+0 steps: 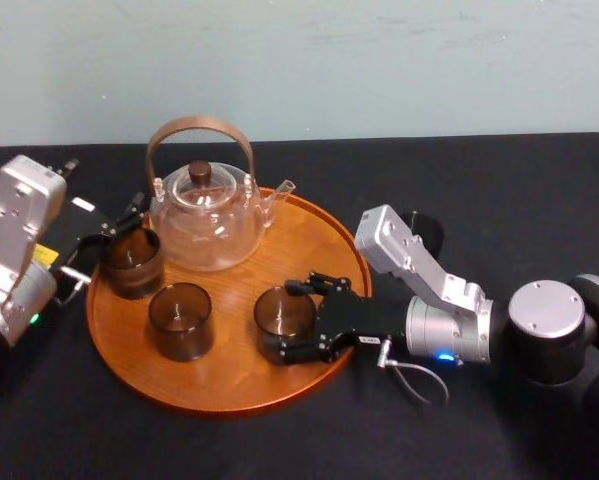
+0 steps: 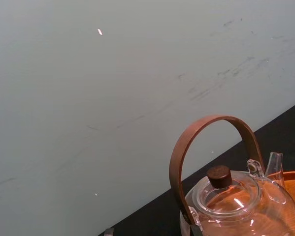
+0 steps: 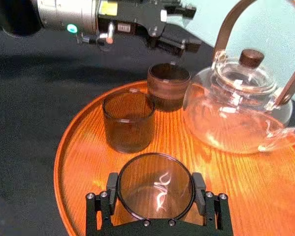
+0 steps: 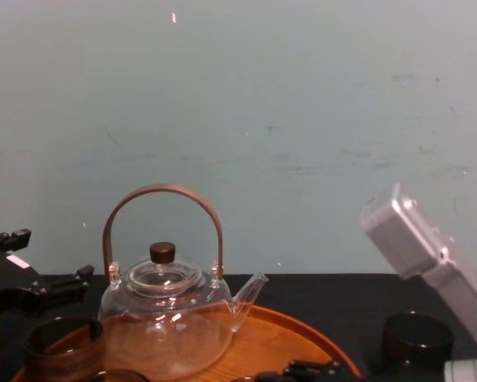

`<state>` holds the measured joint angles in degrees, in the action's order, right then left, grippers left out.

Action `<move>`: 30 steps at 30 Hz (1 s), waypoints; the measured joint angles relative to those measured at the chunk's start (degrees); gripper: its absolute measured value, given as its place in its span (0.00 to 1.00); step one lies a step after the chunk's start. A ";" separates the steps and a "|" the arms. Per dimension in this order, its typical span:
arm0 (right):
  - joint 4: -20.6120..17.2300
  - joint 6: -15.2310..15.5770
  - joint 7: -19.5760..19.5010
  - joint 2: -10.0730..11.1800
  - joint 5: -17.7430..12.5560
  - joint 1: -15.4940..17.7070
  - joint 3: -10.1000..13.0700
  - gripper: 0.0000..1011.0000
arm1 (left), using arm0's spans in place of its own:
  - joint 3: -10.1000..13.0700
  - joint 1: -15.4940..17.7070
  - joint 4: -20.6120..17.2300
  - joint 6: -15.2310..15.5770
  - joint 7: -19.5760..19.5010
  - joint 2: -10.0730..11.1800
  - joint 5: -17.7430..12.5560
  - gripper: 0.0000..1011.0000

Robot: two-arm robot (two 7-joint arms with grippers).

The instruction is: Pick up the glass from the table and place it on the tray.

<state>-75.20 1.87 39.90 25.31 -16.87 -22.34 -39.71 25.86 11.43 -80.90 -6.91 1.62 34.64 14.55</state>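
The round orange-brown tray [image 1: 229, 385] lies in the middle of the black table. A smoky glass [image 1: 284, 312] stands on the tray's right side, and my right gripper [image 1: 284, 322] is shut on it from the right. In the right wrist view the pads [image 3: 113, 183] press the sides of this glass [image 3: 154, 191]. Two more smoky glasses [image 1: 179, 320] [image 1: 131, 262] stand on the tray's left part. My left gripper [image 1: 124, 222] hovers open just above the far-left glass, touching nothing.
A glass teapot [image 1: 204, 215] with a brown hoop handle stands at the back of the tray. Another dark glass [image 4: 416, 342] sits on the table behind my right arm. The pale wall runs close behind the table's far edge.
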 joint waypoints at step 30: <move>-1.06 -0.32 1.23 1.24 -1.30 0.56 0.79 0.99 | 0.00 0.00 0.00 0.00 0.00 0.00 0.00 0.99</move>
<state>-76.26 1.55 41.12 26.55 -18.17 -21.78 -38.92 25.86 11.43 -80.90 -6.91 1.62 34.64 14.55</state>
